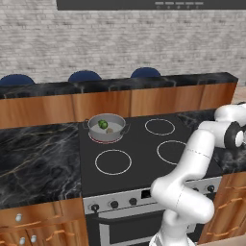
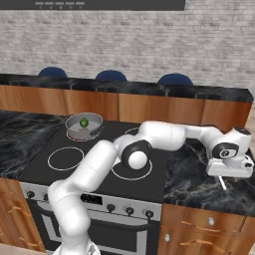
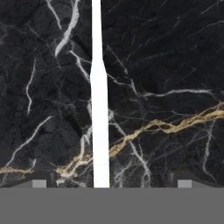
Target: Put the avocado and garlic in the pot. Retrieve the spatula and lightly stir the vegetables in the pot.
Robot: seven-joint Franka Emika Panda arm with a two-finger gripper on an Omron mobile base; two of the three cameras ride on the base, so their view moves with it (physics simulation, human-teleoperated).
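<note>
The grey pot (image 1: 119,130) (image 2: 74,130) stands on the stove's back-left burner. Inside it lie the green avocado (image 1: 103,124) (image 2: 84,122) and, beside it, the pale garlic (image 1: 110,129). The arm reaches far right over the black marble counter. There my gripper (image 2: 229,175) (image 3: 111,183) points down, open, low over the spatula (image 3: 99,131) (image 2: 222,183). In the hand view the light spatula runs straight up the picture between the two fingertips (image 3: 39,183), with wide gaps on both sides. Nothing is held.
The black cooktop (image 1: 144,149) has several ringed burners and a knob panel along its front edge. Black marble counter (image 1: 38,158) (image 2: 199,179) lies on both sides of the stove. A raised wooden bar ledge with blue stools behind it runs along the back.
</note>
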